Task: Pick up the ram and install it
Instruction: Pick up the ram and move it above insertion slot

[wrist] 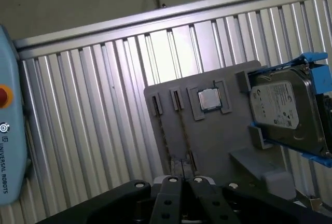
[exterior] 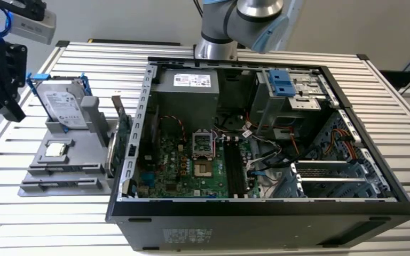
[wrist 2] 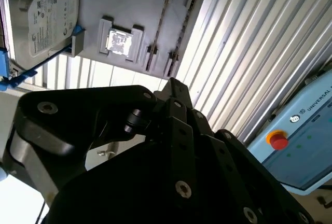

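Note:
My black gripper (exterior: 11, 113) hangs at the exterior view's far left, above the table beside a grey parts holder (exterior: 84, 154). Its fingertips (wrist: 172, 181) stand close together with nothing between them, and they meet in a point (wrist 2: 174, 85) in the second wrist view. Two narrow slots (wrist: 179, 130) in the holder each carry a thin dark line. I cannot tell whether either line is the ram seen on edge. The open computer case (exterior: 262, 210) lies to the exterior view's right of the holder, its motherboard (exterior: 190, 170) with dark memory slots (exterior: 235, 168) exposed.
A silver hard drive in a blue frame (exterior: 64, 104) stands on the holder beside a small square chip (exterior: 57, 149). A green card (exterior: 123, 141) stands between holder and case. A pendant with a red button (wrist 2: 278, 140) lies at the edge of the slatted table (exterior: 20, 213).

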